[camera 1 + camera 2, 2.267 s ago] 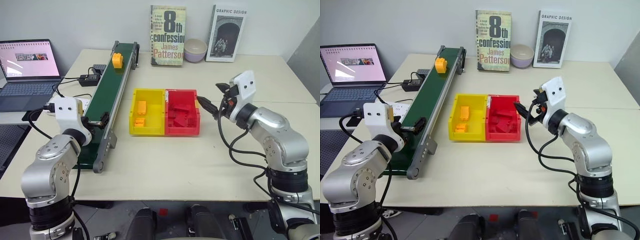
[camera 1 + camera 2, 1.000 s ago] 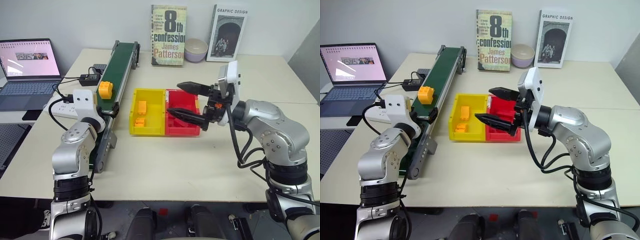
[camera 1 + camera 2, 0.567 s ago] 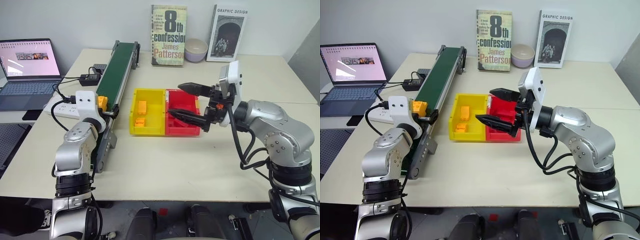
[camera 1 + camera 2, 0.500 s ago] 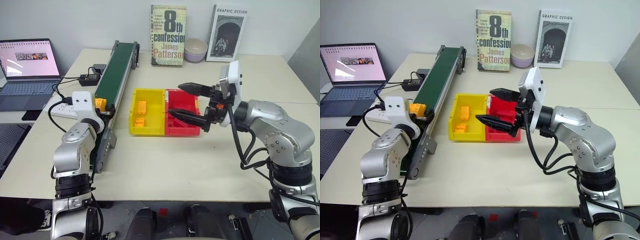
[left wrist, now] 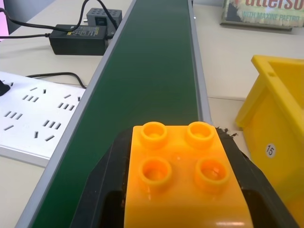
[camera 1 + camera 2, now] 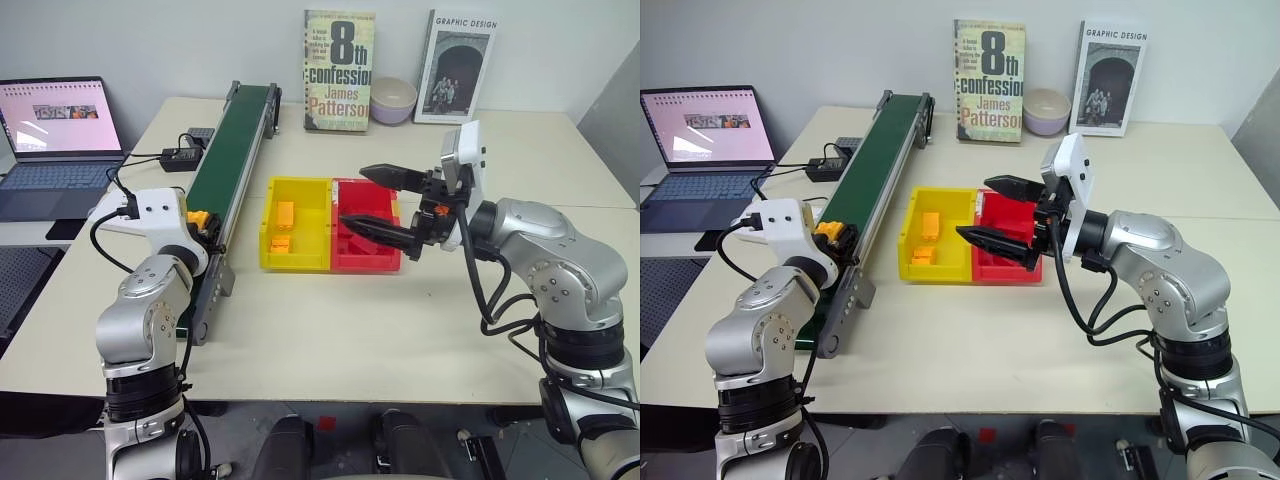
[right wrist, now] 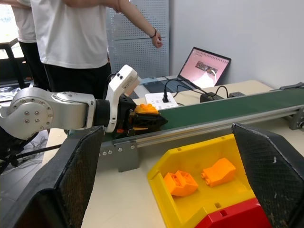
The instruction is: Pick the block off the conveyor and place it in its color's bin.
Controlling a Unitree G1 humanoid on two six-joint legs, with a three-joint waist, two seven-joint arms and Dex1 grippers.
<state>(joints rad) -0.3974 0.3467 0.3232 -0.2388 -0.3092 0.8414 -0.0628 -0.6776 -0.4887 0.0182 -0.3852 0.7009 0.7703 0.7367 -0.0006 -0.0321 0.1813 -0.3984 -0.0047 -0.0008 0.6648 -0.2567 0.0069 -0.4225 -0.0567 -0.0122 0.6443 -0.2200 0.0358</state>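
The yellow-orange studded block (image 5: 183, 175) sits between the two black fingers of my left gripper (image 6: 207, 222), which is shut on it just above the near part of the conveyor (image 6: 235, 140). The right wrist view shows the same block (image 7: 145, 109) held over the belt. The yellow bin (image 6: 295, 260) stands to the right of the belt with two yellow-orange bricks inside. My right gripper (image 6: 352, 196) hovers open above the bins, pointing left, with nothing between its fingers (image 7: 71, 180).
A red bin (image 6: 365, 260) with dark red bricks is joined to the yellow one. Left of the belt lie a power strip (image 6: 120, 210), an adapter (image 6: 180, 158) and a laptop (image 6: 55, 140). Two books (image 6: 338, 70) and a bowl (image 6: 393, 100) stand at the back. People (image 7: 71, 38) stand beyond the table.
The block rode down the belt into my left gripper, whose fingers closed on it. The right arm moved over the bins.
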